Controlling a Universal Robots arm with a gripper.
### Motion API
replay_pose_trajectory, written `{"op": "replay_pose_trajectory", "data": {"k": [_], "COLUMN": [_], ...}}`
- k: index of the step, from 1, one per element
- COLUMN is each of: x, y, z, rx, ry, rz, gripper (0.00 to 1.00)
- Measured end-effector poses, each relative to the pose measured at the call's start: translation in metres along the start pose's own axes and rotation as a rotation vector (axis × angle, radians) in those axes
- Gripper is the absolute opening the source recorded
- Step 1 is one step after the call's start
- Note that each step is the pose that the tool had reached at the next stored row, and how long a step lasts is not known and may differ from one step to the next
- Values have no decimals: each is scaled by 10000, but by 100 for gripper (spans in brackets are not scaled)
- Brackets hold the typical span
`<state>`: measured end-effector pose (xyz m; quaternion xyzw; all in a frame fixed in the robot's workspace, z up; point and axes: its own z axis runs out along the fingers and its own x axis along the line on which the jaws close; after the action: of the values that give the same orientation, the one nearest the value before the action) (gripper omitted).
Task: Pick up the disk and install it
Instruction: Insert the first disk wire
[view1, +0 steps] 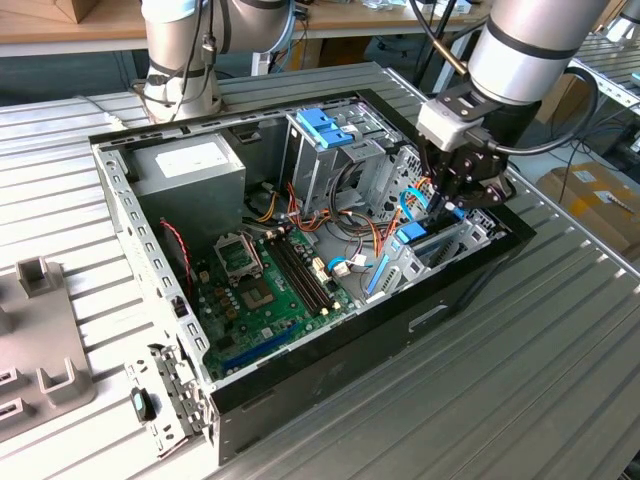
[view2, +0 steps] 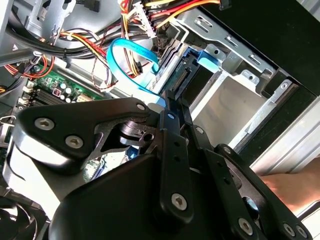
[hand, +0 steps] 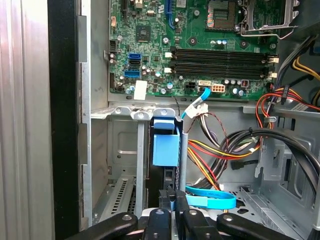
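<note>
Item: gripper (view1: 445, 200), black, two-fingered, on a silver-grey arm entering from the upper right of the exterior view. It is lowered into the end of the case at the exterior view's right. In both wrist views the fingers (hand: 161, 215) lie close together, nearly closed, pinching the near edge of the disk.

Item: the disk (hand: 166, 145), with light-blue carrier. It stands on edge in a narrow slot of the metal drive bay, with sheet-metal walls on both sides. In the exterior view its blue end (view1: 412, 236) shows just below and left of the gripper, right of centre in the frame. In the second wrist view its connector edge (view2: 182, 77) lies just beyond the fingertips of the gripper (view2: 172, 102). In the first wrist view the gripper (hand: 171, 197) meets the edge of the disk that faces away from the motherboard.

Item: computer case (view1: 350, 350), black, side panel off, lying open at the centre of the exterior view on a ribbed metal table (view1: 500, 400).

Item: motherboard (view1: 260, 290), green, lower centre of the case, with long memory slots (hand: 220, 55).

Item: power supply box (view1: 190, 170), grey, upper left inside the case.

Item: blue latch (view1: 325, 125) on top of the metal drive cage, upper centre.

Item: blue data cable (hand: 210, 202), flat, looped beside the bay, near bundled red, yellow and black wires (hand: 220, 150).

Item: second arm base (view1: 180, 60), top left, on the table behind the case.

Item: grey fixture (view1: 40, 340), left edge, well apart from the case
</note>
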<state>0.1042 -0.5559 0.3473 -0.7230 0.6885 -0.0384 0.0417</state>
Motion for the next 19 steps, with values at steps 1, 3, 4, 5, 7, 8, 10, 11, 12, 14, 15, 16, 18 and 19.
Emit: {"op": "replay_pose_trajectory", "data": {"k": [1, 3, 4, 5, 7, 8, 10, 11, 12, 14, 15, 16, 18, 19], "x": [-2, -5, -5, -6, -11, -14, -21, -21, -21, -21, -20, -19, -20, -16], "y": [0, 0, 0, 0, -1, -1, -1, -1, -1, -2, -2, -3, -5, -5], "z": [1, 0, 0, 0, 0, 0, 0, 0, 0, -1, -2, -11, -22, -22], "rx": [0, 0, 0, 0, 0, 0, 0, 0, 0, 0, 0, 0, 0, 0], "ry": [-2, 0, 1, 1, 0, 1, 0, 1, 0, 2, 1, 2, -1, 0], "rz": [0, 0, 0, 0, 1, 0, 0, 0, 0, 1, 0, 0, 1, 1], "gripper": [16, 16, 16, 16, 16, 16, 16, 16, 16, 16, 16, 16, 16, 16]}}
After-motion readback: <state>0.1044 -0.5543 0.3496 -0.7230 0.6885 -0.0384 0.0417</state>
